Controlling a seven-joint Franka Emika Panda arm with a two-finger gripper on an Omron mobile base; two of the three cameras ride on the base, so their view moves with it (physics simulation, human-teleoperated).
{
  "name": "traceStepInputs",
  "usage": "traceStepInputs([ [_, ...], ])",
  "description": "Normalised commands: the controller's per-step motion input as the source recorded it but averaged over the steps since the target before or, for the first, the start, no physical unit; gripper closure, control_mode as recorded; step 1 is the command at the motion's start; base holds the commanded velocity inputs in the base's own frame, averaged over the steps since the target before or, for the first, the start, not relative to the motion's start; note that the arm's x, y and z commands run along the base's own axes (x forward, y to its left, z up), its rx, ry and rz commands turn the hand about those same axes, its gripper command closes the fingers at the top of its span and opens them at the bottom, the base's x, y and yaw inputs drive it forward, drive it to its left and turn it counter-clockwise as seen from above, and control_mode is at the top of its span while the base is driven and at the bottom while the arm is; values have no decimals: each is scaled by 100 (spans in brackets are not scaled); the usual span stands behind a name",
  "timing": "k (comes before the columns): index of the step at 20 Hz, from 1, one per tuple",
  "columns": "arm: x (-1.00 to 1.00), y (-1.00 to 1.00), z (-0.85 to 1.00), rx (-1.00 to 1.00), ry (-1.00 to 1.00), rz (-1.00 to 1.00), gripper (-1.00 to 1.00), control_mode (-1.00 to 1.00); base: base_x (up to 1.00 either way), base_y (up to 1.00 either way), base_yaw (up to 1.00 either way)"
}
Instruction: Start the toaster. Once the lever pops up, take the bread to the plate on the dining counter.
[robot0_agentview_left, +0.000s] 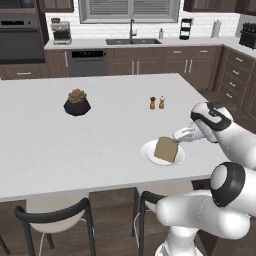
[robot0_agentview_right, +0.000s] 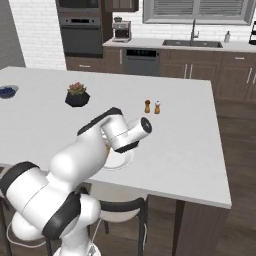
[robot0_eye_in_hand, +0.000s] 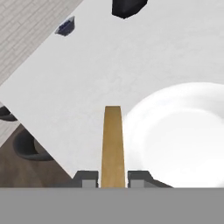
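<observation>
Bread (robot0_eye_in_hand: 113, 146): one golden-brown slice, seen edge-on in the hand view, standing between the two dark fingertips (robot0_eye_in_hand: 87, 179) at the bottom of that view. In the left base view the slice (robot0_agentview_left: 166, 149) hangs tilted from the gripper (robot0_agentview_left: 179, 137), its lower edge over the plate.

Jaws: closed narrowly on the slice, one fingertip on each flat face, gripping it at one edge; the rest of the slice reaches out past the tips.

Plate (robot0_agentview_left: 148, 152): round, plain white, on the tabletop (robot0_agentview_left: 100, 140) near its front edge, toward the front right corner. In the hand view the plate (robot0_eye_in_hand: 183, 140) lies just beside the slice. Whether the slice touches the plate cannot be told. In the right base view the arm covers most of the plate (robot0_agentview_right: 122, 160).

Tabletop: large white island top.

Other items on the tabletop:
- Potted succulent in a dark pot (robot0_agentview_left: 77, 103), toward the left, well apart from the plate.
- Two small shakers (robot0_agentview_left: 157, 103), side by side, near the middle, behind the plate.
- Small dark bowl (robot0_agentview_right: 6, 91), close to the far left edge.

Stools: two dark-framed seats (robot0_agentview_left: 55, 215) tucked under the front edge.
</observation>
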Motion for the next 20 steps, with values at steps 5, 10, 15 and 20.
traceStepInputs([
  [5, 7, 0, -13, 0, 0, 0, 100, -100, 0, 0, 0],
  [10, 12, 0, -12, 0, -1, 0, 100, -100, 0, 0, 0],
  [15, 4, 0, -15, 0, -1, 0, 100, -100, 0, 0, 0],
  [20, 20, 0, -7, 0, -1, 0, 100, -100, 0, 0, 0],
])
